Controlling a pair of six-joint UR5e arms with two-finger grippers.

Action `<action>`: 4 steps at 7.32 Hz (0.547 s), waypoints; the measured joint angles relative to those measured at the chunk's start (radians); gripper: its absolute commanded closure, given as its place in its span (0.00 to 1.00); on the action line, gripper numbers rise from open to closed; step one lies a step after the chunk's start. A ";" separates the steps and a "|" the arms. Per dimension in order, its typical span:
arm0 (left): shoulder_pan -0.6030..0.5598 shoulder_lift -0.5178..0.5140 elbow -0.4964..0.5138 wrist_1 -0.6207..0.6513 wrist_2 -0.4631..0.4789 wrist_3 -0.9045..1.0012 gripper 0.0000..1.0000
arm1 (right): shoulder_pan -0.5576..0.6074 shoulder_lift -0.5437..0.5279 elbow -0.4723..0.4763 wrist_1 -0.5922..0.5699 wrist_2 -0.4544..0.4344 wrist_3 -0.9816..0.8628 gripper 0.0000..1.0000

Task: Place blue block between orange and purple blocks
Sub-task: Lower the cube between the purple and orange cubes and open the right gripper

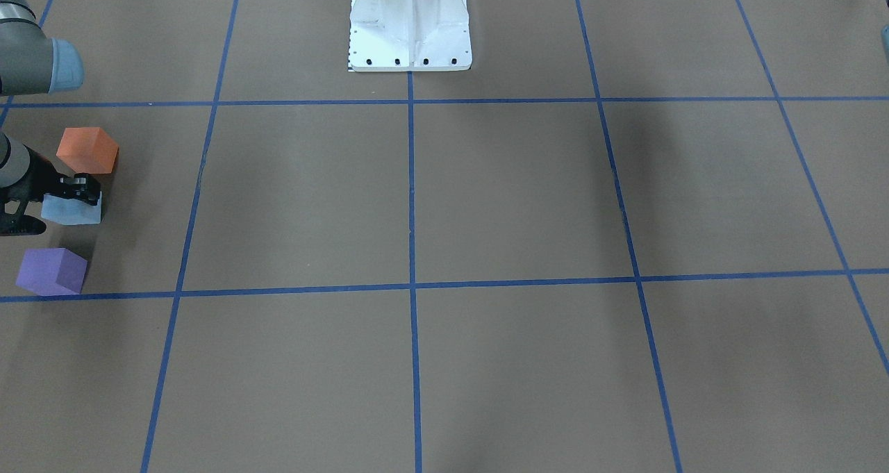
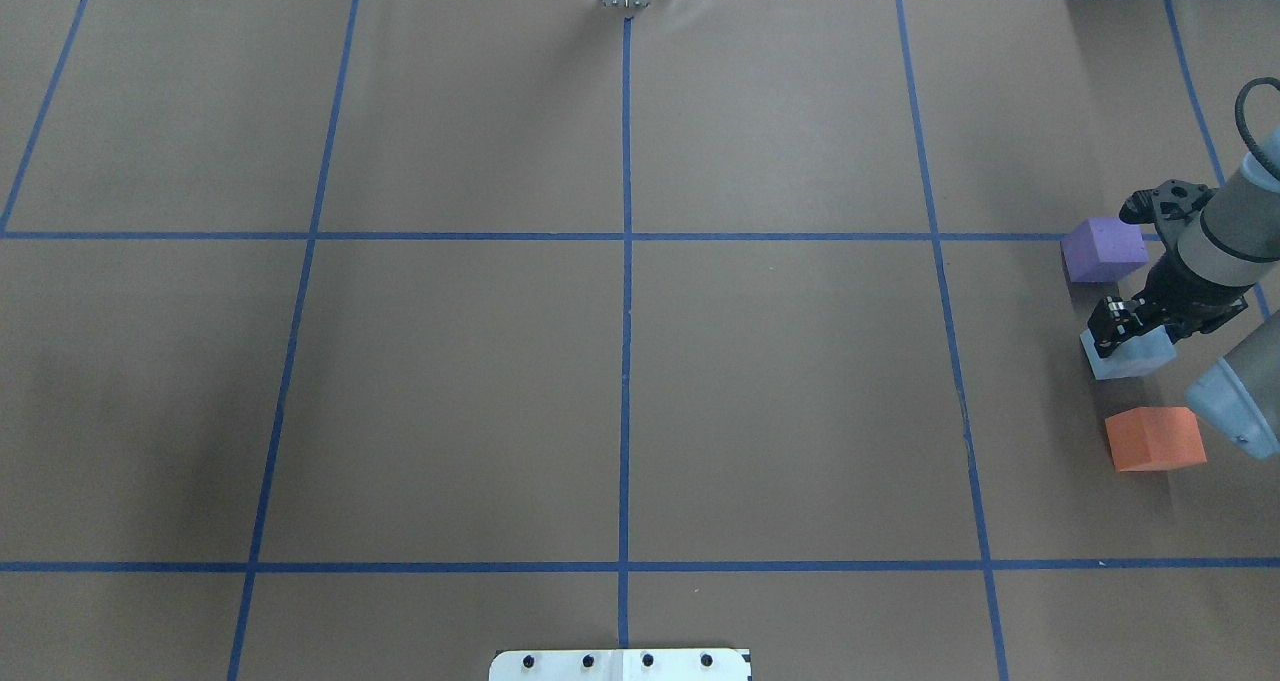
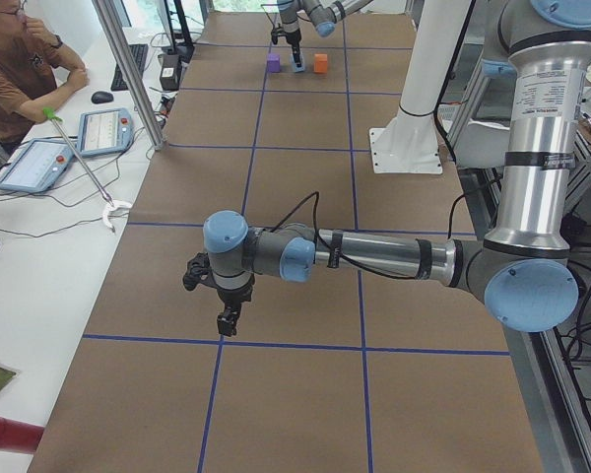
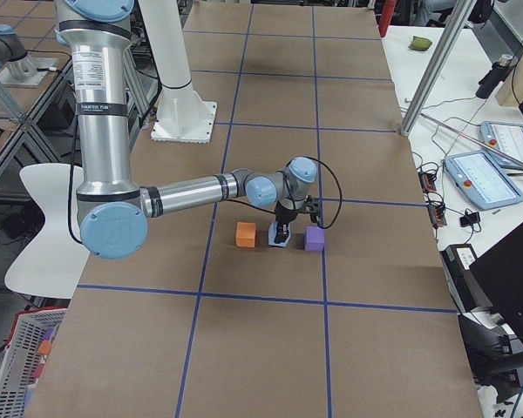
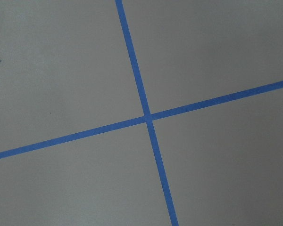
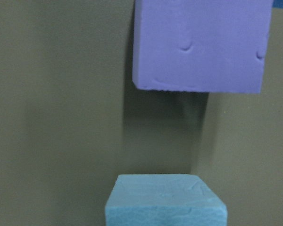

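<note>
The blue block [image 1: 69,210] sits on the table between the orange block [image 1: 87,150] and the purple block [image 1: 52,271], all at the robot's far right. My right gripper [image 1: 83,188] reaches down onto the blue block and is opening at its top. The overhead view shows the same row: purple block [image 2: 1103,249], blue block [image 2: 1132,354], orange block [image 2: 1155,438], with the right gripper [image 2: 1116,323] on the blue one. The right wrist view shows the blue block [image 6: 165,200] close below and the purple block [image 6: 200,44] beyond. My left gripper [image 3: 225,320] hovers over bare table; I cannot tell whether it is open.
The white robot base plate [image 1: 410,25] stands at the middle of the robot's side of the table. Blue tape lines [image 2: 626,261] mark a grid on the brown table. An operator [image 3: 20,69] sits at a side desk.
</note>
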 measured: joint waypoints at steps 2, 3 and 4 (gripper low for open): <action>0.000 -0.001 0.003 0.000 0.000 0.000 0.00 | 0.002 -0.002 0.019 0.000 0.001 0.000 0.00; 0.001 -0.002 0.003 0.000 0.000 0.001 0.00 | 0.014 -0.006 0.059 -0.002 0.003 -0.001 0.00; 0.001 -0.002 0.003 0.001 0.000 0.002 0.00 | 0.059 -0.012 0.108 -0.008 0.006 -0.003 0.00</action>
